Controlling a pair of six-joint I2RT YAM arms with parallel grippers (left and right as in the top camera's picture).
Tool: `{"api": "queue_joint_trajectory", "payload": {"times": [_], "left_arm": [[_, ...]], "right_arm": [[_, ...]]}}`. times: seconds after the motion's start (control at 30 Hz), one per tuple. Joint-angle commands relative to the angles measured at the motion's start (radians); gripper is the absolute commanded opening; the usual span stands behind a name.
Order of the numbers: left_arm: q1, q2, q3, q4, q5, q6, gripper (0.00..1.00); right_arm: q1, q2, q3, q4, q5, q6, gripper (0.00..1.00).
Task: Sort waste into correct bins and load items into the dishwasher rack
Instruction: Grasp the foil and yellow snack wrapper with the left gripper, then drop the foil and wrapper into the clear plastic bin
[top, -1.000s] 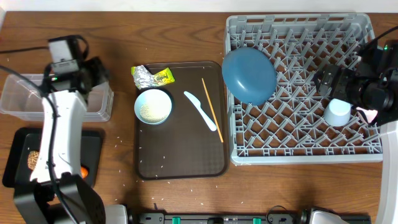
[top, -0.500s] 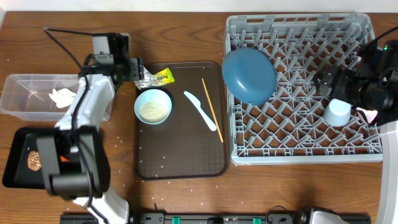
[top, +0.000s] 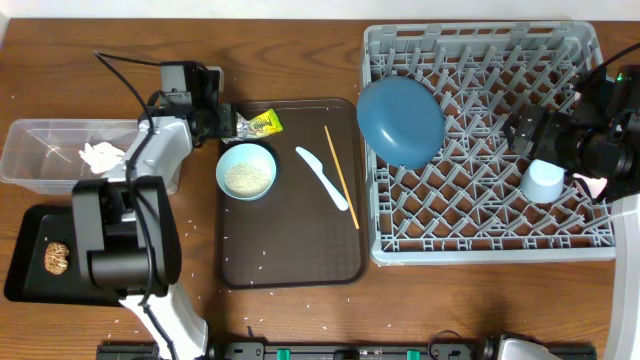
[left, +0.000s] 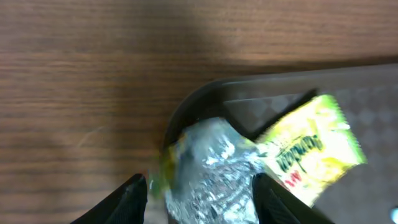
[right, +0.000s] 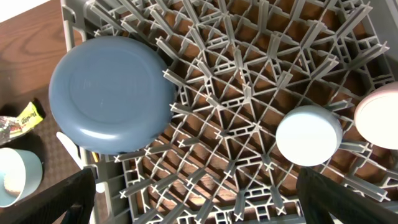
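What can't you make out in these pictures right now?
Pink cup: cut by the right wrist view's edge; the right arm mostly hides it overhead.
Silver foil: blurred in the left wrist view, so contact with the left gripper is unclear.
Black tray: its right part lies under the left arm overhead.
Yellow wrapper: print unreadable.

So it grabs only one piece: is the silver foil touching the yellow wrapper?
Touching. The left wrist view shows the yellow wrapper pressed against the crumpled foil, with no gap between them.
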Motion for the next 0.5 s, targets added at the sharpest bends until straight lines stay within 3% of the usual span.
{"api": "queue_joint_trajectory", "payload": {"times": [0.0,0.13,0.37,0.47], "left_arm": [[0.002,0.028,0.013,0.019,0.009,0.02,0.52],[0.002,-0.011,0.015,0.012,0.017,-0.008,0.09],[0.003,-0.25,0.015,-0.127,0.054,-0.044,0.06],[0.011,-0.371,0.015,-0.273,-0.103,-0.064,0.06]], "right_arm": [[0.01,0.0,0.004,-0.009,-0.002,0.01,0.96],[0.01,0.0,0.004,-0.029,-0.002,0.009,0.96],[0.01,0.0,0.004,-0.033,-0.002,0.003,0.97],[0.01,0.0,0.004,-0.037,-0.002,0.003,0.96]]}}
